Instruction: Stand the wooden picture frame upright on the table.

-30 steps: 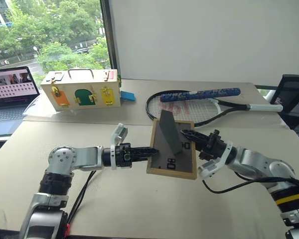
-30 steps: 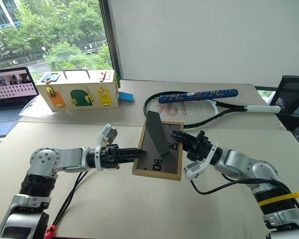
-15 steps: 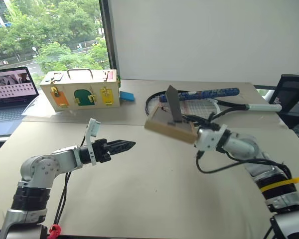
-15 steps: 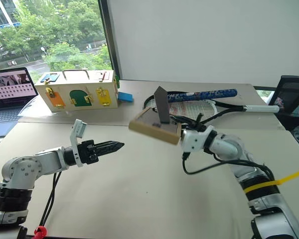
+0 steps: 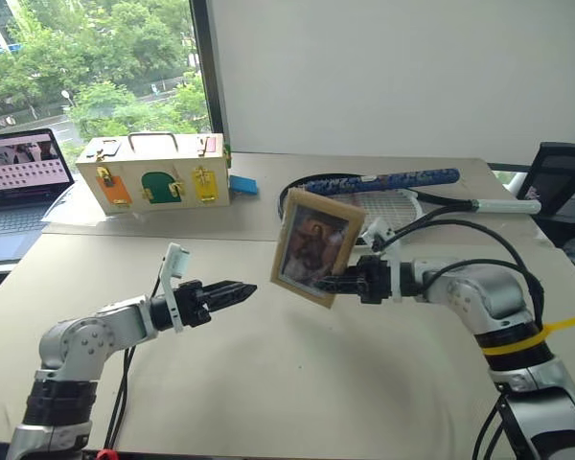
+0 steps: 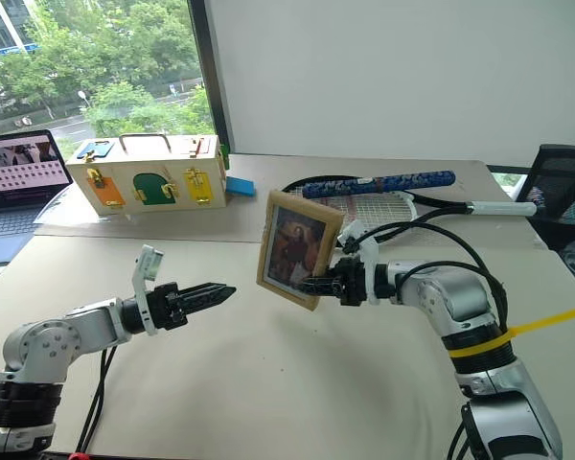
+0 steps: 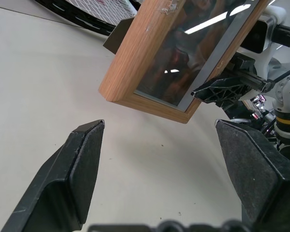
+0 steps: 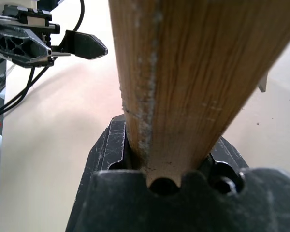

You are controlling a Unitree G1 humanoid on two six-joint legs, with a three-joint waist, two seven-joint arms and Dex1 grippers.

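The wide beige matte table (image 5: 268, 402) ran out toward a white wall and a window full of green trees. I saw the small rectangular light-wood picture frame (image 5: 315, 246) held up off the tabletop, near the middle of the table, its dark portrait photo facing back toward the head cameras. It stood roughly upright but leaned over a little, with no edge resting on the surface.

The right gripper (image 5: 333, 284) was clamped on the frame's lower right edge; in the right wrist view the wooden edge (image 8: 193, 77) sat wedged between its two black fingers (image 8: 104, 154). The arm reached in from the right, pointing left.

The left gripper (image 5: 238, 290) hovered just to the left of the frame, apart from it and holding nothing. In the left wrist view its two black fingers (image 7: 72, 169) were spread wide, the frame's lower corner (image 7: 150, 96) showing beyond the gap between them.

Behind the frame lay a black-rimmed tennis racket with a blue patterned stick lying across its head. Further left at the back stood a pale wooden box with coloured doors and brass latches (image 5: 158, 172), a small blue block (image 5: 244, 185) beside it, and an open laptop (image 5: 19, 172) at the far left edge.
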